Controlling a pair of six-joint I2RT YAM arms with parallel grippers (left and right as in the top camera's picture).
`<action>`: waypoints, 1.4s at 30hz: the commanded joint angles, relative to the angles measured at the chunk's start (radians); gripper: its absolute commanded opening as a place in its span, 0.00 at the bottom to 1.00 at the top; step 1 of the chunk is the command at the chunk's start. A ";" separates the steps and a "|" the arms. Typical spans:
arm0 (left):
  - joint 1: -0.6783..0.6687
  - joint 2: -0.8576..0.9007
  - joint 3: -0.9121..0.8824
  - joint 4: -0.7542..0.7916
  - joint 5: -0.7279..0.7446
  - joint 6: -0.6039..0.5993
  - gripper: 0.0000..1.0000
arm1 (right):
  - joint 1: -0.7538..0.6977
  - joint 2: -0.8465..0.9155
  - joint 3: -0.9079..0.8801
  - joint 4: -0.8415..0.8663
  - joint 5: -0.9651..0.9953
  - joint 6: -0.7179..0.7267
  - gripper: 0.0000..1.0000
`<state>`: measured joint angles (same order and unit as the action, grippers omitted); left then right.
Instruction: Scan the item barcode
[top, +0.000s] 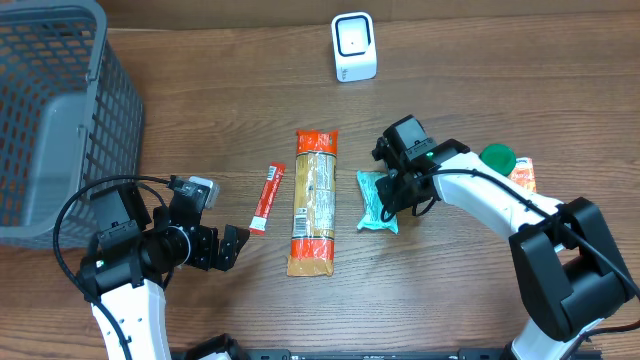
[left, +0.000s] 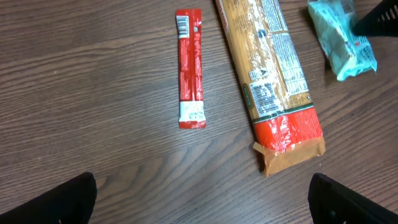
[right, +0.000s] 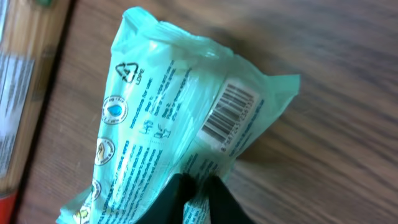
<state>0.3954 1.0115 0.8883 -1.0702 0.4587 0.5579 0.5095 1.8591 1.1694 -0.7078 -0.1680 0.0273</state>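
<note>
Wood table (top: 450, 300): right end effector (right: 198, 190) pinches teal packet (right: 168, 124) (fingertips (right: 175, 204) cut off below), left end effector (left: 202, 202) gapes wide, empty

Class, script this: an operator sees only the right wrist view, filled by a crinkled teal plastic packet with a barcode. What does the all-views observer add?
Operator: Where is the scanner?
Observer: A small white box-shaped scanner stands at the far edge of the wooden table, beyond the teal plastic packet.
Operator: And the left arm?
Observer: Its fingers stand open near a red stick sachet.
</note>
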 joint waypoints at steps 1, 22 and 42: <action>0.008 0.003 0.014 0.001 0.001 0.019 1.00 | 0.008 0.005 -0.008 -0.010 -0.017 -0.047 0.25; 0.008 0.003 0.014 0.001 0.001 0.019 1.00 | 0.003 -0.032 0.125 -0.090 -0.111 -0.002 0.27; 0.008 0.003 0.014 0.001 0.001 0.019 1.00 | -0.179 -0.028 -0.069 0.093 -0.805 0.066 0.04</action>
<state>0.3954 1.0115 0.8883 -1.0698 0.4583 0.5579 0.3492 1.8542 1.1580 -0.6563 -0.8768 0.0448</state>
